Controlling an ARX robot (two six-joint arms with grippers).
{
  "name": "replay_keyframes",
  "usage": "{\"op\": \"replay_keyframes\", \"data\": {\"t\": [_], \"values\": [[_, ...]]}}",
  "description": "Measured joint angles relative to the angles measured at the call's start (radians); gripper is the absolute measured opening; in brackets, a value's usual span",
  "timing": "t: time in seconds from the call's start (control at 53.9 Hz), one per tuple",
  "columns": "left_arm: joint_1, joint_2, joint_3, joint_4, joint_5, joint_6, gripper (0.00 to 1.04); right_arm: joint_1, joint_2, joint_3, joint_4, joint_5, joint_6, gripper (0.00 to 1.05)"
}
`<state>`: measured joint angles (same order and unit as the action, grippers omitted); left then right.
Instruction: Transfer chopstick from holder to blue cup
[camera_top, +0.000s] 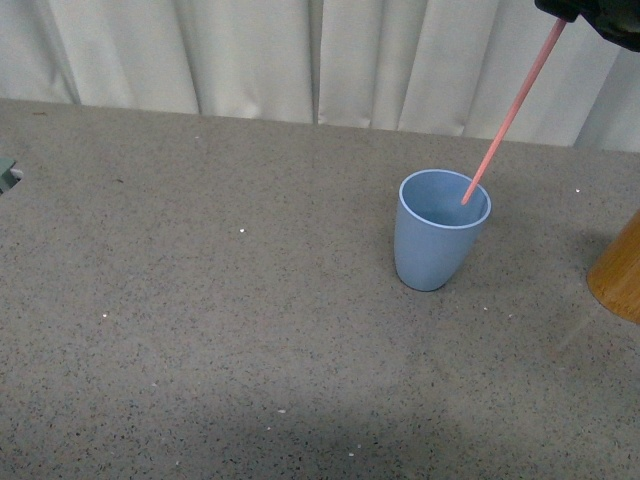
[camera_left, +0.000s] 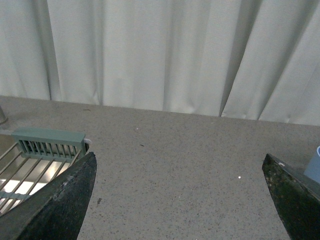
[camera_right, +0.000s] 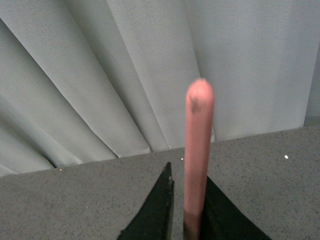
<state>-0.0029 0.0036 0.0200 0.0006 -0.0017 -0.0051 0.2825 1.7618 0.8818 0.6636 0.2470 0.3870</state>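
I see the right gripper (camera_top: 590, 14) at the far right upper corner of the front view, its fingers (camera_right: 155, 212) clamped on a single pink chopstick (camera_top: 510, 115). The chopstick slants down and to the left from the grip, and its lower tip sits inside the mouth of the blue cup (camera_top: 437, 243), near the rim on the cup's right side; I cannot tell whether it touches the inner wall. The cup stands upright on the speckled grey tabletop (camera_top: 200, 330), right of centre. The brown holder (camera_top: 620, 272) stands at the right edge, apart from the cup and only partly in view. In the left wrist view, the left gripper's (camera_left: 180, 200) fingers (camera_left: 60, 205) are spread wide apart, holding nothing, above the tabletop beside a wire rack (camera_left: 35, 160). White curtains (camera_top: 300, 55) hang along the far side.
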Motion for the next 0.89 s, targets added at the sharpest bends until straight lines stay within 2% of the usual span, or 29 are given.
{"op": "replay_keyframes", "data": {"t": [0.111,0.241,0.334,0.408,0.446,0.464,0.538,0.576,0.613,0.631,0.668,0.706,0.817,0.854,0.891], "values": [[0.000,0.000,0.000,0.000,0.000,0.000,0.98,0.002,0.000,0.000,0.002,0.000,-0.004,0.35],[0.000,0.000,0.000,0.000,0.000,0.000,0.98,-0.002,-0.037,-0.049,0.017,0.024,-0.008,0.65],[0.000,0.000,0.000,0.000,0.000,0.000,0.98,-0.014,-0.088,-0.100,0.026,0.042,-0.015,0.77],[0.000,0.000,0.000,0.000,0.000,0.000,0.98,-0.039,-0.159,-0.172,0.056,0.014,-0.018,0.90],[0.000,0.000,0.000,0.000,0.000,0.000,0.98,-0.054,-0.191,-0.219,0.111,-0.009,-0.045,0.88],[0.000,0.000,0.000,0.000,0.000,0.000,0.98,-0.073,-0.228,-0.274,0.183,-0.048,-0.096,0.83],[0.000,0.000,0.000,0.000,0.000,0.000,0.98,-0.128,-0.399,-0.463,0.265,-0.108,-0.247,0.69],[0.000,0.000,0.000,0.000,0.000,0.000,0.98,-0.167,-0.570,-0.599,0.195,-0.143,-0.299,0.60],[0.000,0.000,0.000,0.000,0.000,0.000,0.98,-0.226,-0.791,-0.732,0.039,-0.214,-0.332,0.51],[0.000,0.000,0.000,0.000,0.000,0.000,0.98,-0.251,-0.948,-0.797,-0.102,-0.230,-0.343,0.45],[0.000,0.000,0.000,0.000,0.000,0.000,0.98,-0.270,-1.172,-0.859,-0.306,-0.231,-0.355,0.38],[0.000,0.000,0.000,0.000,0.000,0.000,0.98,-0.277,-1.320,-0.878,-0.430,-0.232,-0.361,0.33],[0.000,0.000,0.000,0.000,0.002,0.000,0.98,-0.279,-1.703,-0.877,-0.651,-0.249,-0.376,0.12],[0.000,0.000,0.000,0.000,0.002,0.000,0.98,-0.280,-1.742,-0.877,-0.658,-0.248,-0.378,0.03],[0.000,0.000,0.000,0.000,0.002,0.000,0.98,-0.281,-1.754,-0.877,-0.660,-0.248,-0.382,0.01]]}}
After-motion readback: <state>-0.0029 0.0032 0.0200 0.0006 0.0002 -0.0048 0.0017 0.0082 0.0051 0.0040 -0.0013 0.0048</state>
